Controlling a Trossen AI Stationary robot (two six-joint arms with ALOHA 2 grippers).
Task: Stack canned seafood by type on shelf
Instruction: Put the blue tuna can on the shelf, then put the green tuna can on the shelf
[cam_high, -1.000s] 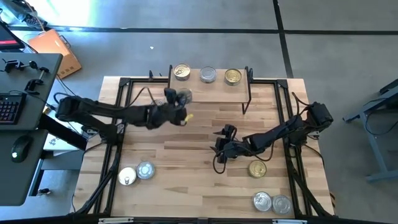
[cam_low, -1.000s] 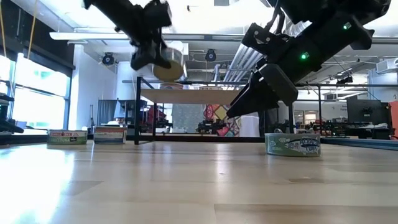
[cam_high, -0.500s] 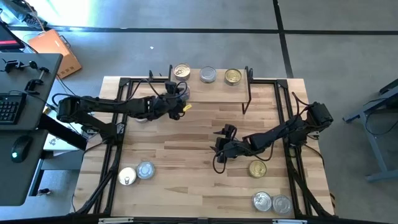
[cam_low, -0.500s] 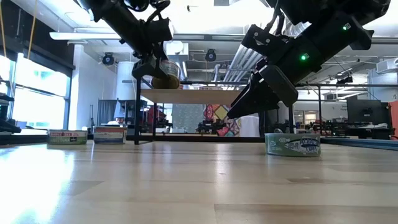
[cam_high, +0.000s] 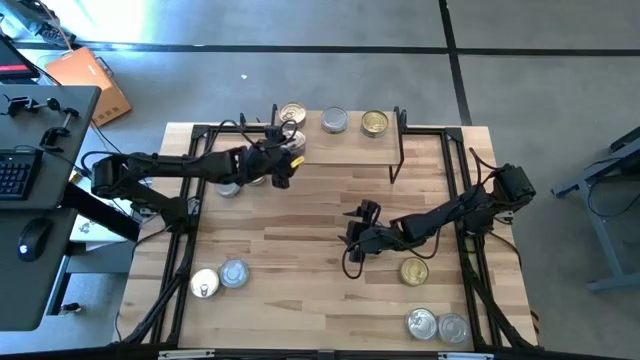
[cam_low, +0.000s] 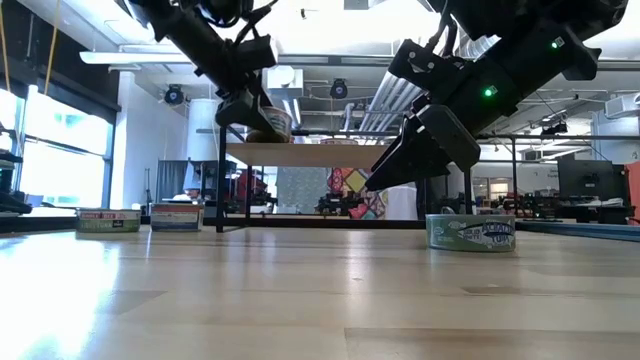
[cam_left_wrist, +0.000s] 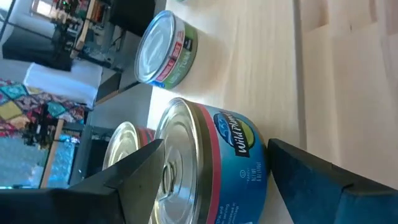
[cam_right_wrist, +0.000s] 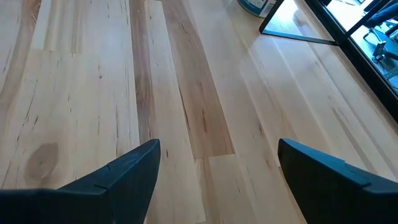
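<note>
From my seat the surface reads as pale butcher-block wood, smooth with a soft sheen that mirrors the room in the low view. The shelf has a light wood top on thin matt black metal legs. Between my left end effector fingers sits a tin with a brushed silver metal lid and a glossy blue paper label. The green-labelled tin beyond shines too. The right end effector fingers look like matt dark plastic.

Left gripper reaching far forward, raised, fingers spread wide. Right gripper hovering mid-table, jaws gaping, arm bending inward from the right.
</note>
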